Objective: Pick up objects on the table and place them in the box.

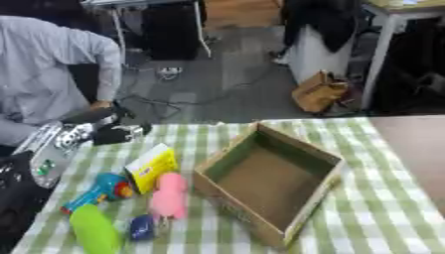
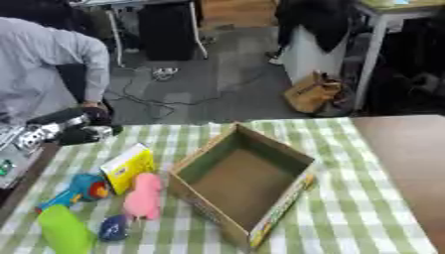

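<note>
The cardboard box [image 1: 269, 183] sits near the middle of the counter [image 1: 382, 208], which is covered in a green checked cloth, and nothing can be seen inside it, so by the look of things the task has barely begun. All the objects lie together at about eight o'clock from the box: a yellow packet [image 1: 152, 166] furthest back, a pink soft toy [image 1: 169, 196] just beside the box's near-left wall, a blue and red toy [image 1: 100, 191] to the left of the packet, a green bottle-like thing [image 1: 94, 229] at the front edge, and a small dark blue thing [image 1: 142, 227] between the green one and the pink one. The left hand [image 1: 117, 133] hangs at about ten o'clock over the counter's far-left corner, apart from the objects; its fingers look wide open with nothing in them, though that is hard to make out. The right hand does not show. Five things appear left to move.
</note>
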Motion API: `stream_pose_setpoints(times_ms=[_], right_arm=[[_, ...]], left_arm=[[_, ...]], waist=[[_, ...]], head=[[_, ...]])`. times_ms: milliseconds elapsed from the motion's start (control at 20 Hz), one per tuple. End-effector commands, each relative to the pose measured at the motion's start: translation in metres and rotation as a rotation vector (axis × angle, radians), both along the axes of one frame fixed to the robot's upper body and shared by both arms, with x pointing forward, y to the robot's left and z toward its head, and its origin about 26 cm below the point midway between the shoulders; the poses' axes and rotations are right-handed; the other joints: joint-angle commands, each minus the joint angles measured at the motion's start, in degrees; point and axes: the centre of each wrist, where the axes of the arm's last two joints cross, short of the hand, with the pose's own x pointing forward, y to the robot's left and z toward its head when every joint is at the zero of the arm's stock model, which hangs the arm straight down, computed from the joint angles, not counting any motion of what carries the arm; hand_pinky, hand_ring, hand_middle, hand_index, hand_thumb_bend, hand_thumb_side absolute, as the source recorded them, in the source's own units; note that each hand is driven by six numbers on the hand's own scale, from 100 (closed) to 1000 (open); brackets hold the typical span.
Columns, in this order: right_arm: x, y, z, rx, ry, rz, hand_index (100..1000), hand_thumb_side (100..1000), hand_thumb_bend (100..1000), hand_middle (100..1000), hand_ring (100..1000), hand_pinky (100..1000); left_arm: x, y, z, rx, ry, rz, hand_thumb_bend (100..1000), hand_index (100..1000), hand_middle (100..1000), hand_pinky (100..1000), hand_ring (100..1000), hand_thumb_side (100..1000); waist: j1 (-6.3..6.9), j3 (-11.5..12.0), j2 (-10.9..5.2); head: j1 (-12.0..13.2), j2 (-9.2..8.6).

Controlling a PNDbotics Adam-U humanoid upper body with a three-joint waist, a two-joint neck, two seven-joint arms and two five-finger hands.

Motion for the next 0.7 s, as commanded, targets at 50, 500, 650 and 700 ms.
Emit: stream_pose_setpoints(times_ms=[50, 500, 650, 700], right_arm=[[-0.003, 0.003, 0.008, -0.005, -0.027, 0.021, 1000, 1000, 100, 911, 906, 713], [-0.002, 0.005, 0.007, -0.004, -0.016, 0.032, 1000, 1000, 100, 909, 905, 708], [-0.002, 0.005, 0.007, -0.007, -0.014, 0.035, 1000, 1000, 100, 908, 905, 707], [-0.002, 0.005, 0.007, -0.008, -0.013, 0.035, 1000, 1000, 100, 908, 905, 706]], left_arm=[[0.002, 0.000, 0.001, -0.001, -0.028, 0.021, 583, 1000, 1000, 1000, 1000, 1000], [0.004, 0.008, -0.041, -0.034, 0.013, 0.197, 599, 1000, 998, 1000, 1000, 1000], [0.004, 0.011, -0.050, -0.001, 0.066, 0.210, 596, 1000, 1000, 1000, 1000, 1000], [0.004, 0.012, -0.052, 0.016, 0.084, 0.214, 592, 1000, 1000, 1000, 1000, 1000]], waist=[[0.82, -0.1, -1.51], [0.95, -1.0, -1.09], [1.08, -1.3, -0.96], [1.11, -1.4, -0.92]], head=[[0.3, -0.78], [0.4, -1.05], [0.5, -1.00], [0.6, -0.98]])
